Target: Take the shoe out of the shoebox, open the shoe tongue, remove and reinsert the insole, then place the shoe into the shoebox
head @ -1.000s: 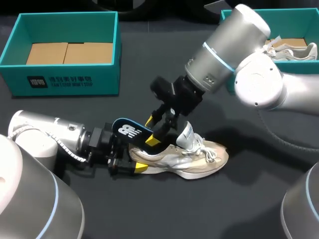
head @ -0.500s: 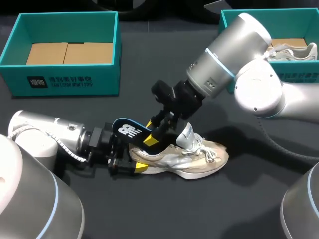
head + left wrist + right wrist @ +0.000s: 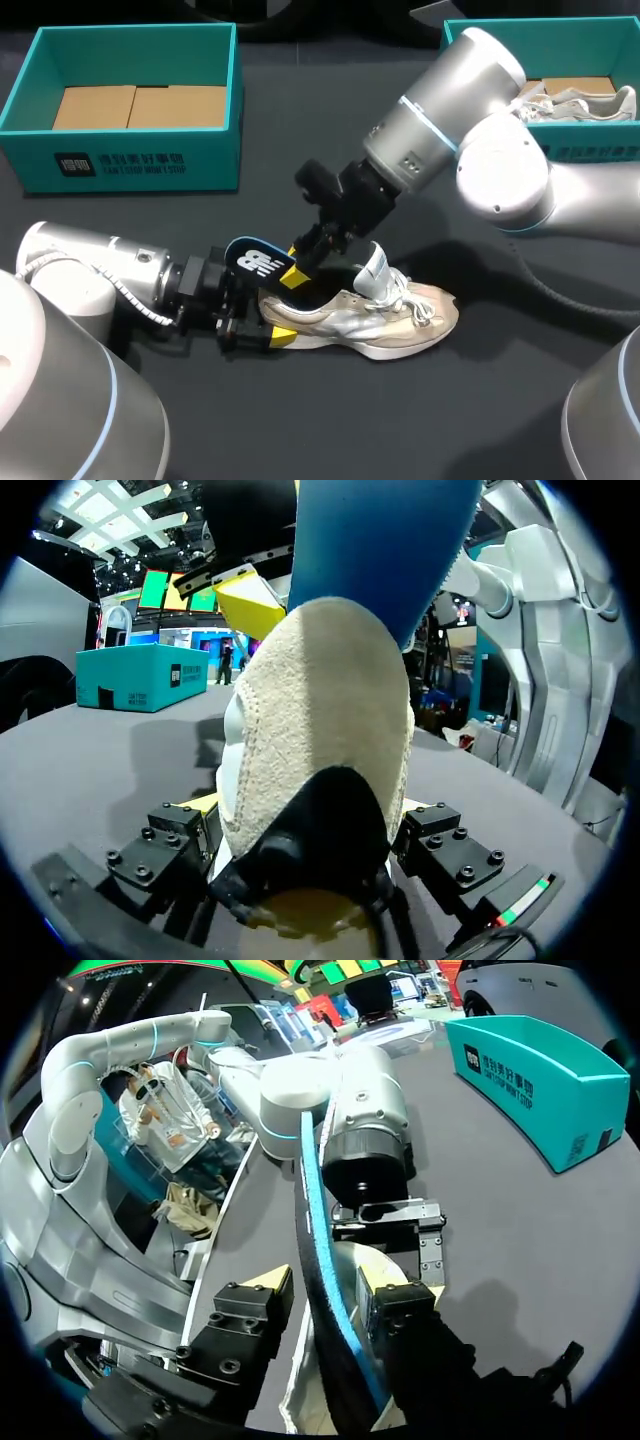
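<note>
A beige and silver shoe [image 3: 392, 315] lies on its sole on the dark table, toe to the right. My left gripper [image 3: 268, 326] has its fingers on both sides of the heel [image 3: 320, 730] and holds it [image 3: 305, 815]. A blue insole [image 3: 252, 260] sticks up out of the shoe's opening above the heel. In the right wrist view its edge [image 3: 318, 1250] runs between the fingers of my right gripper [image 3: 325, 1285]. One fingertip [image 3: 385, 1282] lies against it, the other stands a little off. In the head view that gripper [image 3: 297, 268] sits at the insole's right side.
A teal shoebox [image 3: 130, 165] with cardboard inserts stands at the back left. A second teal box [image 3: 600, 152] at the back right holds another pale shoe [image 3: 580, 100]. My right arm's big elbow [image 3: 500, 170] hangs over the table's right half.
My right gripper's fingers have drawn closer together around the insole, and the right arm has shifted slightly left. The left arm and the shoe have not moved.
</note>
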